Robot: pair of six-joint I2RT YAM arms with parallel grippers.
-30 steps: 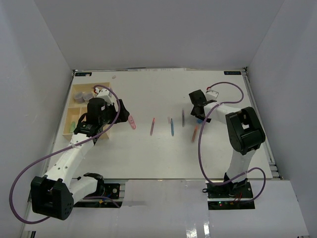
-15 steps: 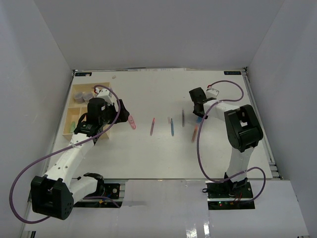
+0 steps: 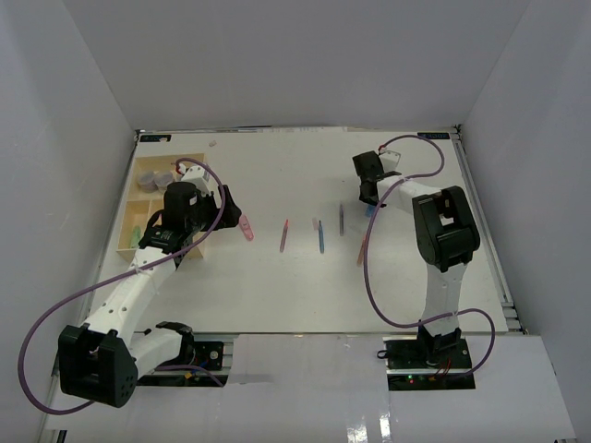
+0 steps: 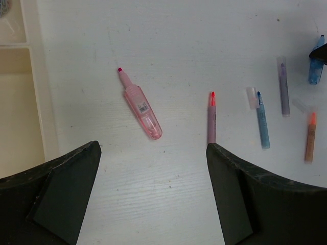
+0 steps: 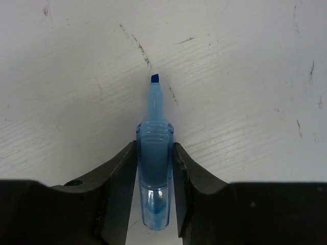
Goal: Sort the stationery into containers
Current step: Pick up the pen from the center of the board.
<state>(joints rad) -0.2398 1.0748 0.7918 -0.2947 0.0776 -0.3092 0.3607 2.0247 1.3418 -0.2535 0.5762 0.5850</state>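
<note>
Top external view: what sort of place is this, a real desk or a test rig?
Most likely a lab recording booth, not a lived-in desk: plain white panels wall in a white table, left arm and right arm sit bolted at its near edge, and pens lie spaced out.

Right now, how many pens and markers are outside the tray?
6. A pink marker nearest the tray, then a red-tipped pen, blue pen, grey pen and orange pen; a blue marker in the right hand. Others may be hidden.
</note>
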